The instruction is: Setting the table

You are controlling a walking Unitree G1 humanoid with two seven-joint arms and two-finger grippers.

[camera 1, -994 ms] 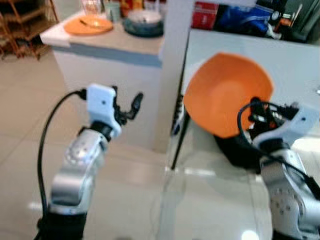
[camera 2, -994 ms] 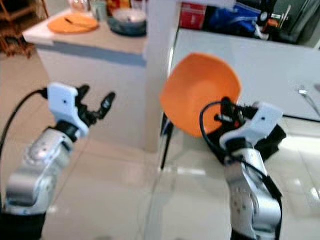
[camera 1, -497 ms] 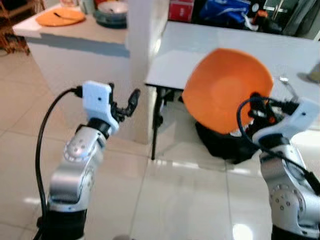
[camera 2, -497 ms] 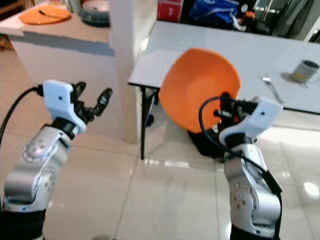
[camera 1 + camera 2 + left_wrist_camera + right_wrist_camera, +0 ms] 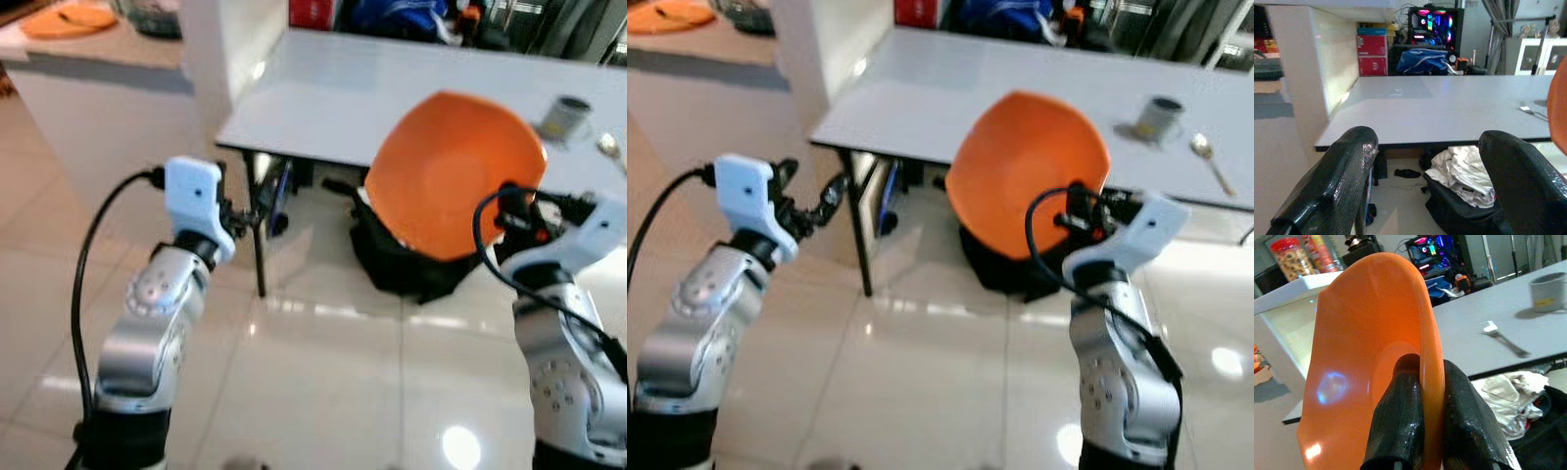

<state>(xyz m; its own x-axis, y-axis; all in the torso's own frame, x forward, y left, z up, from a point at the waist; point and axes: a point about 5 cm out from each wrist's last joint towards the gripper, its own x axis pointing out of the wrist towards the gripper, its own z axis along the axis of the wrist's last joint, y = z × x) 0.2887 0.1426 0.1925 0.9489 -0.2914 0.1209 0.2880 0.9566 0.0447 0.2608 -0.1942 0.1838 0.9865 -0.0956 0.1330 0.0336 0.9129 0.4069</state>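
The right end effector (image 5: 1422, 431) is clamping the rim of an orange plate (image 5: 451, 171), holding it tilted on edge in the air, just short of the grey worktop (image 5: 392, 93). A mug (image 5: 1157, 118) is standing on the worktop with a spoon (image 5: 1208, 162) beside it. Under the worktop, an open black bag (image 5: 1459, 205) is holding pale clothes (image 5: 1464, 169). The left end effector (image 5: 1425, 196) is hovering with fingers apart before the worktop's near edge.
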